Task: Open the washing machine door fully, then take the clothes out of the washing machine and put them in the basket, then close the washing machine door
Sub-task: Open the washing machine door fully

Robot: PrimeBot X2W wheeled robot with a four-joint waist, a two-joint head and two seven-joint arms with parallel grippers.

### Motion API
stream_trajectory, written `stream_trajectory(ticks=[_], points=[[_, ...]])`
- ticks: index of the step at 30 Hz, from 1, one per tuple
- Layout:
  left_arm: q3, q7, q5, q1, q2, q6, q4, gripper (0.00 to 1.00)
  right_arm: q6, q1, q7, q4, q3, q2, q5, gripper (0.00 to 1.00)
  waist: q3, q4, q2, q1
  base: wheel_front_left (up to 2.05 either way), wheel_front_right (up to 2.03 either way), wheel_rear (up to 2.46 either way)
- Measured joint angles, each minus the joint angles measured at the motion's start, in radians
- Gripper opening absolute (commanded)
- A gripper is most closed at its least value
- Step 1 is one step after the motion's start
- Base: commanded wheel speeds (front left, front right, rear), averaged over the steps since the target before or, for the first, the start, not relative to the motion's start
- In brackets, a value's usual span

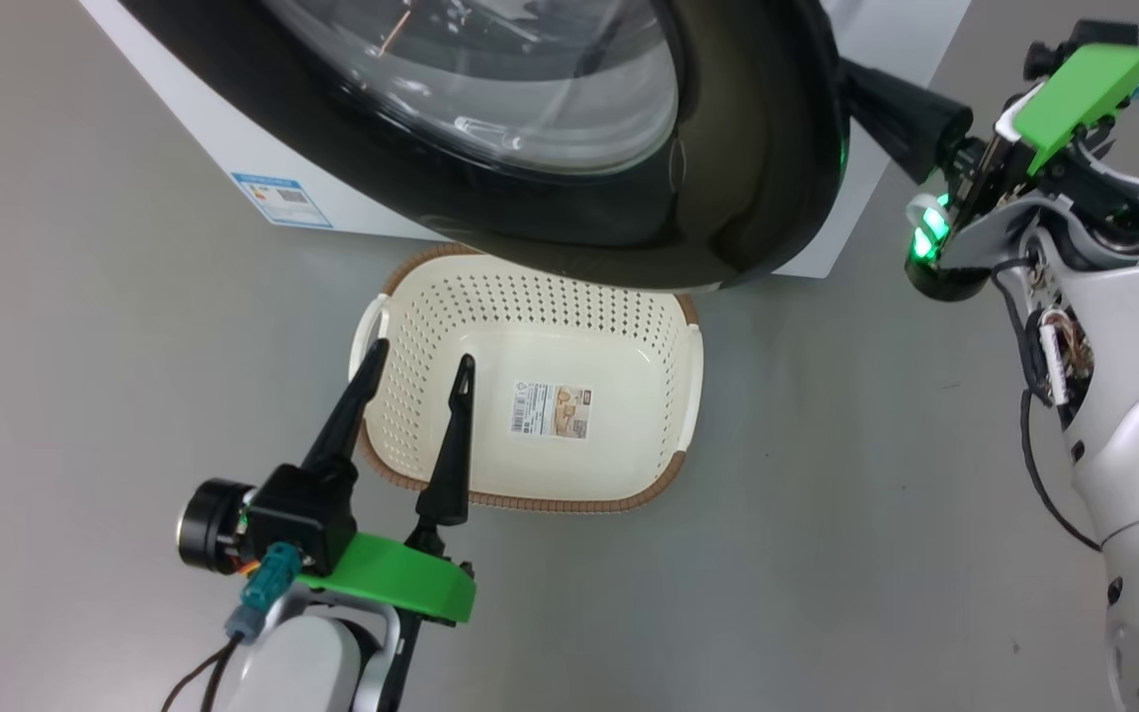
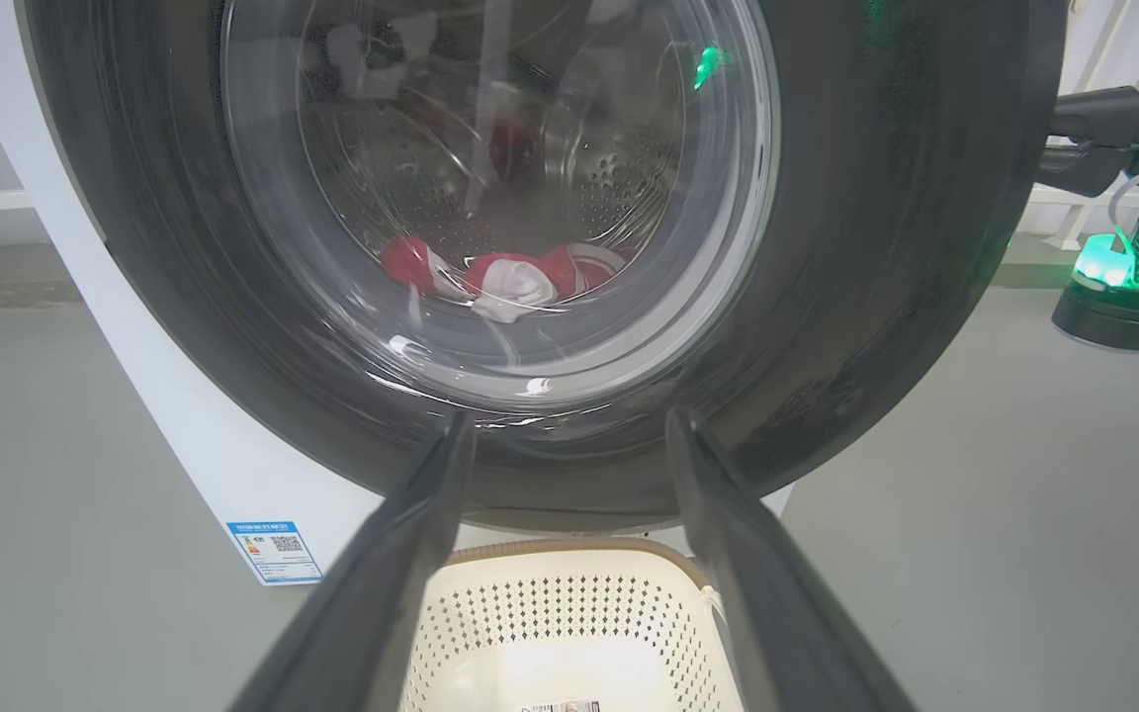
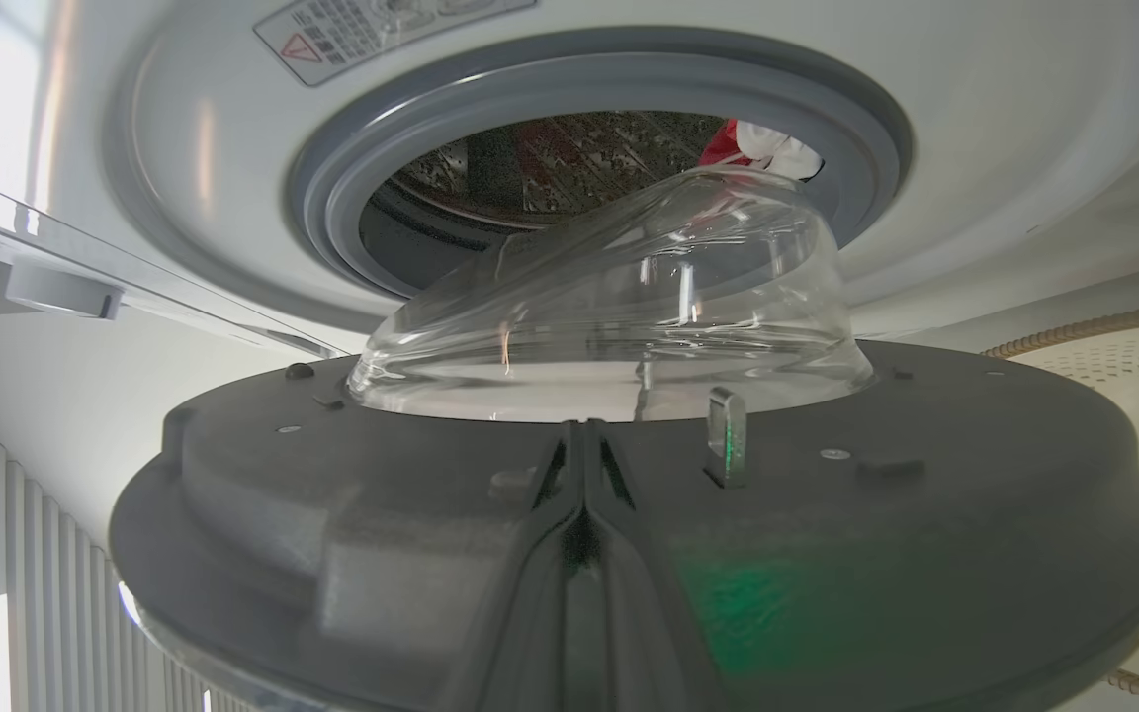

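Opening the washing machine door [image 1: 757,148] is my step: right claw [image 3: 584,440], pinched shut, lies against its inner face; left claw [image 1: 421,356] gapes over the basket [image 1: 550,504]. Next, push wider; clothes [image 2: 510,282] lie beyond.

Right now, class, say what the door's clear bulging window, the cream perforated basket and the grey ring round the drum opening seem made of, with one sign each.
Clear bulging window: likely glass, glossy; see-through with sharp reflections.
Cream perforated basket: moulded plastic, smooth, slightly shiny; even holes, brown woven-look rim.
Grey ring: probably rubber, matt; soft folded lip.
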Motion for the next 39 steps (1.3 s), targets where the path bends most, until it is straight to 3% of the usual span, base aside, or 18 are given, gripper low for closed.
stream_trajectory(ticks=[13,26,35,38,39], points=[[0.002,0.0,0.001,0.022,0.0,0.0,0.016,1.0,0.0,0.09,0.016,-0.045,0.01,0.012,0.017,0.0,-0.043,-0.007,0.0,0.0,0.0,0.0,0.0],[0.002,0.0,0.011,0.042,0.001,-0.003,0.038,1.0,0.0,0.191,-0.167,-0.195,-0.051,0.024,0.009,0.0,-0.078,-0.009,0.0,-0.0001,0.0,0.0,0.0],[0.029,0.0,0.02,0.072,0.001,-0.003,0.042,1.0,0.0,0.381,-0.227,-0.375,-0.095,0.028,0.003,0.0,-0.108,-0.032,0.0,0.0,0.0,0.0,0.0],[0.035,0.0,0.027,0.083,0.001,-0.009,0.042,1.0,0.0,0.464,-0.256,-0.445,-0.103,0.03,0.01,0.44,-0.117,-0.041,0.0,0.0,0.0,0.0,0.0],[0.037,0.0,0.027,0.085,0.001,-0.009,0.042,1.0,0.0,0.491,-0.273,-0.468,-0.103,0.031,0.009,0.75,-0.12,-0.044,0.0,0.0,0.0,0.0,0.0]])
